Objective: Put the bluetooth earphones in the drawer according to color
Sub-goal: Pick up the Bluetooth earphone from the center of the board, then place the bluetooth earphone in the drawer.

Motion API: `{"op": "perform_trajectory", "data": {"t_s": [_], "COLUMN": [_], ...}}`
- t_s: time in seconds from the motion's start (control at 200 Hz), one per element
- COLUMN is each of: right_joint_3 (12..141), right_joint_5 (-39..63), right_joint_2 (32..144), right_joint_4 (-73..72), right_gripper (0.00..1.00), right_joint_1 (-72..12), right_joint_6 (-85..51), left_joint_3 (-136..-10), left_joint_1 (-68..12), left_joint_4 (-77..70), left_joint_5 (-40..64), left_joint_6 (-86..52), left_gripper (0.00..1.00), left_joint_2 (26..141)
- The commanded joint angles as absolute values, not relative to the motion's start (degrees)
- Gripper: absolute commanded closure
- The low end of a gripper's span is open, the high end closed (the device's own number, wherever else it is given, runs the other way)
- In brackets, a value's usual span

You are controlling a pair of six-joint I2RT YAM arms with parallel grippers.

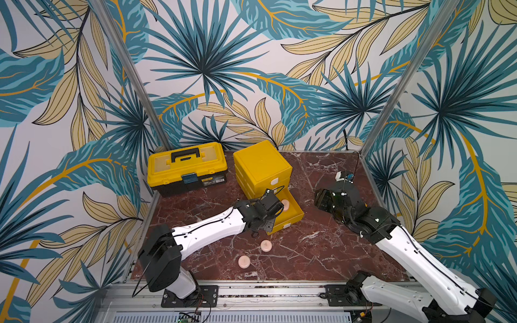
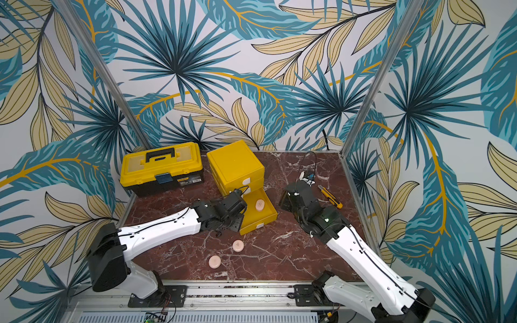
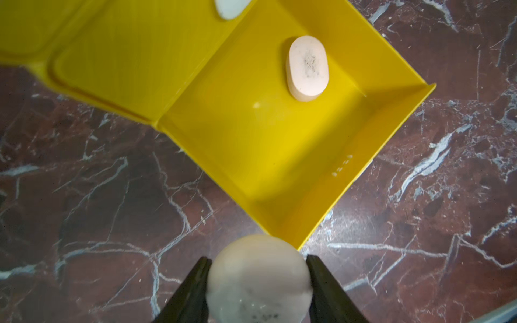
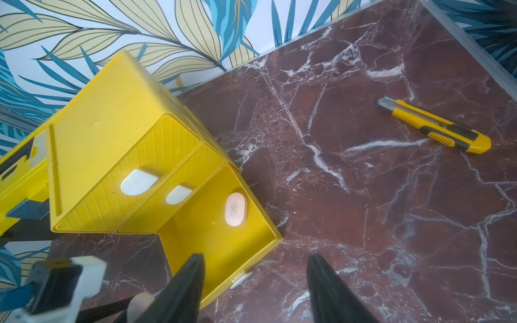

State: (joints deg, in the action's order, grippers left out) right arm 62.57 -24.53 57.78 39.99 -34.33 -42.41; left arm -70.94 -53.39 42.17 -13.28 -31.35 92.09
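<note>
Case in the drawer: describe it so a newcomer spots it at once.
On the marble table, find the yellow drawer chest at the back; its bottom drawer is pulled out. One pink oval case lies in it. Unlike it, two pink cases lie on the bare table and a fourth case sits in the left end effector.

Tropical-leaf wallpaper [image 1: 251, 56] covers the walls. The tabletop [image 1: 307, 251] is red-brown marble with white veins. Lighting seems even.
</note>
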Motion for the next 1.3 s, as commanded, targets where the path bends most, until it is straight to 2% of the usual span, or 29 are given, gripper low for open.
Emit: {"op": "perform_trajectory", "data": {"t_s": [0.0, 0.396, 0.716, 1.142, 1.297], "right_joint_3": [61.19, 60.58, 59.94, 59.94, 60.12], "right_joint_5": [-26.54, -27.54, -27.33, -27.50, -27.42], "right_joint_2": [56.88, 55.11, 55.20, 55.01, 54.93], "right_joint_4": [41.92, 42.97, 43.05, 43.13, 43.12], "right_gripper": [0.36, 0.36, 0.35, 0.35, 0.34], "right_joint_1": [-34.25, -34.18, -34.13, -34.02, -34.06], "right_joint_6": [-43.02, -42.52, -42.76, -42.63, -42.49], "left_joint_3": [-76.06, -84.55, -87.36, -86.48, -87.09], "left_joint_1": [-53.63, -50.79, -48.97, -48.30, -48.17], "left_joint_4": [38.67, 42.68, 45.66, 44.88, 45.57], "left_joint_5": [-14.84, -16.24, -16.86, -13.45, -14.22], "left_joint_6": [-28.53, -27.73, -27.07, -27.50, -27.27], "left_gripper": [0.63, 0.64, 0.64, 0.54, 0.44], "left_joint_2": [95.84, 108.93, 113.28, 115.52, 114.65]}}
